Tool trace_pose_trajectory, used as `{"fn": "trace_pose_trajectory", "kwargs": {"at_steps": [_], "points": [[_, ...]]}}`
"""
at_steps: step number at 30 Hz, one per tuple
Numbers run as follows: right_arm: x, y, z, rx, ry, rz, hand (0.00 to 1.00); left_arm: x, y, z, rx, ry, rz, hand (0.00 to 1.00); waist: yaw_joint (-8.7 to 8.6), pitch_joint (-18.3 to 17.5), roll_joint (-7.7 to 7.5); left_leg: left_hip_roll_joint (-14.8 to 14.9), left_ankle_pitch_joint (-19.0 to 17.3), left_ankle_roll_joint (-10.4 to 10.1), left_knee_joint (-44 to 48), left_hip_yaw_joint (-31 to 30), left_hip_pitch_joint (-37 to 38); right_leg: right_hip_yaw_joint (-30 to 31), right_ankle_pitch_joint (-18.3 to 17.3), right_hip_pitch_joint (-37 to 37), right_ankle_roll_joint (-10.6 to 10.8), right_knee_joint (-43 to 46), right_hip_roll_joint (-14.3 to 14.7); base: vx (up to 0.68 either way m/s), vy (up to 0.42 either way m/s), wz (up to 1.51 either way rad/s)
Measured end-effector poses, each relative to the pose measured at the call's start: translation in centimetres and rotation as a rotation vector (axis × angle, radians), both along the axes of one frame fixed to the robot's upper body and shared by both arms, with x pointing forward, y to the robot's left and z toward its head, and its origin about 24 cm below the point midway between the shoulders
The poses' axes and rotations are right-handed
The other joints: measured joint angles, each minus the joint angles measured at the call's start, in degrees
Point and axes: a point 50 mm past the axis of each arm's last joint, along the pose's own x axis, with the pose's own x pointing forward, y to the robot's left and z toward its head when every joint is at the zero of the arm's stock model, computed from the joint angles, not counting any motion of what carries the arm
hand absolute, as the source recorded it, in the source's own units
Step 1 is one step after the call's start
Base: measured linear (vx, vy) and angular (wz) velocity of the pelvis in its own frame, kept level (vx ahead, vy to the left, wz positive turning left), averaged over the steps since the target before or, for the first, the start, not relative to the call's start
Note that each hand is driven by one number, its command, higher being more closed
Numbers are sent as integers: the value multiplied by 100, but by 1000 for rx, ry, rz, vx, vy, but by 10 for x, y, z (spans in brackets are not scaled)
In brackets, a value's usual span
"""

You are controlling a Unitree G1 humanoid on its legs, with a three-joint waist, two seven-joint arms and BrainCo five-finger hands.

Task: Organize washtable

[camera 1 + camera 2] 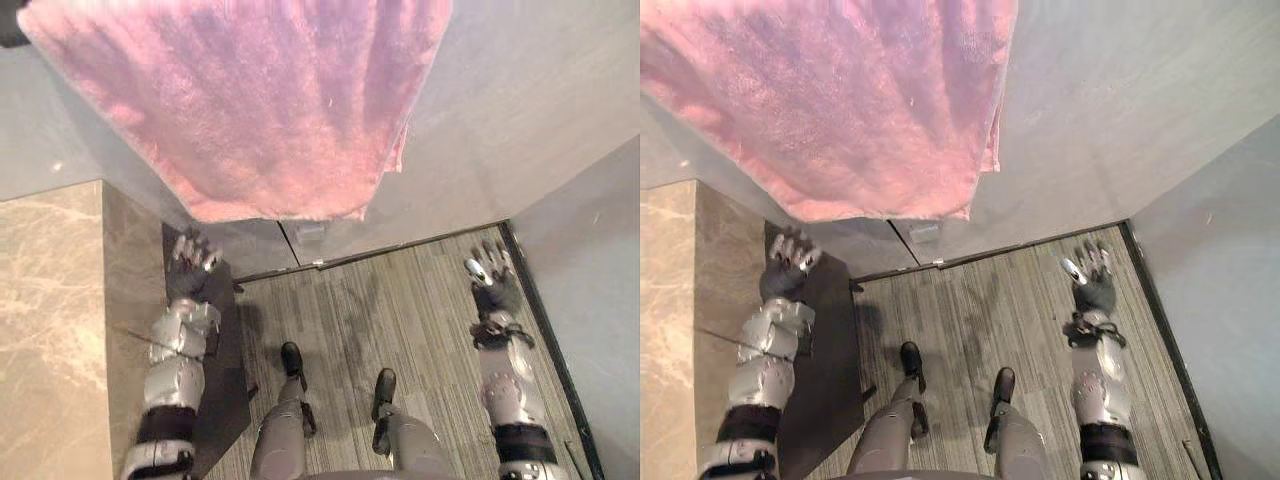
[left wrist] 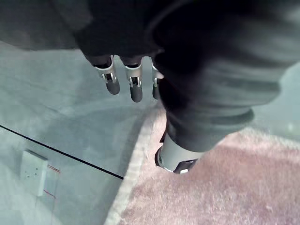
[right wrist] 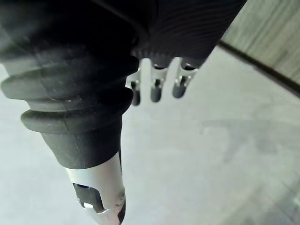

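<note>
A fluffy pink towel (image 1: 260,100) spreads in soft folds across the upper left and centre of the frame, its lower edge curved, higher in the picture than the beige marble desk (image 1: 50,330) at lower left.

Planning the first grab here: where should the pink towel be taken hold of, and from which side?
Probably the free lower hem of the pink towel, near its left end, pinched from below: it hangs loose against the grey wall, and the open left hand sits just beneath.
</note>
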Motion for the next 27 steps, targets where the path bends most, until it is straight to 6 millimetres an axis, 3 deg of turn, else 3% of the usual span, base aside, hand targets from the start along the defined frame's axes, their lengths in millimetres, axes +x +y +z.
{"fn": "trace_pose_trajectory", "kwargs": {"at_steps": [4,9,13,14,17,19,22,24,27], "points": [[-31,-18,-25,57,93,-141,0,-43,-10,-45,-65,164,29,0,-69,-69,-20,-45,-81,17,-20,57,305,-29,-77,365,53,-92,-61,111,-1,9],[-64,-18,-59,63,268,-224,0,-77,-30,-79,-183,282,46,0,-81,-448,-26,-115,-143,41,-23,220,738,-140,-98,921,81,-303,-125,115,-5,6],[-95,-2,-111,90,549,-235,0,-102,-47,-124,-316,478,57,0,-95,-776,5,-98,-302,6,-26,459,1231,-151,-232,1369,99,-296,-131,28,-4,-7],[-117,5,-134,114,685,-240,0,-121,-56,-146,-360,604,72,0,-96,-909,-4,-101,-382,-34,-27,496,1354,-141,-277,1442,101,-284,-136,-5,5,-8],[-161,18,-169,179,924,-244,0,-159,-70,-178,-420,826,111,0,-97,-1021,-26,-121,-436,-35,-27,499,1531,-144,-380,1605,93,-271,-146,3,3,-1],[-188,28,-184,208,1069,-234,0,-171,-63,-184,-395,891,144,0,-94,-1016,-81,-123,-438,-34,-27,495,1622,-154,-407,1698,76,-276,-132,0,0,0],[-222,30,-193,189,1226,-214,0,-206,-57,-196,-324,1067,183,0,-100,-1036,-101,-144,-462,-39,-28,500,1744,-140,-417,1821,89,-283,-149,0,0,0],[-231,31,-195,160,1272,-188,0,-215,-48,-196,-263,1109,199,0,-96,-1055,-143,-143,-461,-39,-28,497,1747,-139,-417,1823,88,-283,-148,0,0,0],[-229,32,-195,141,1284,-147,0,-225,-43,-196,-209,1164,177,0,-81,-1078,-213,-149,-462,-38,-29,506,1752,-130,-418,1817,91,-267,-158,0,0,0]]}}
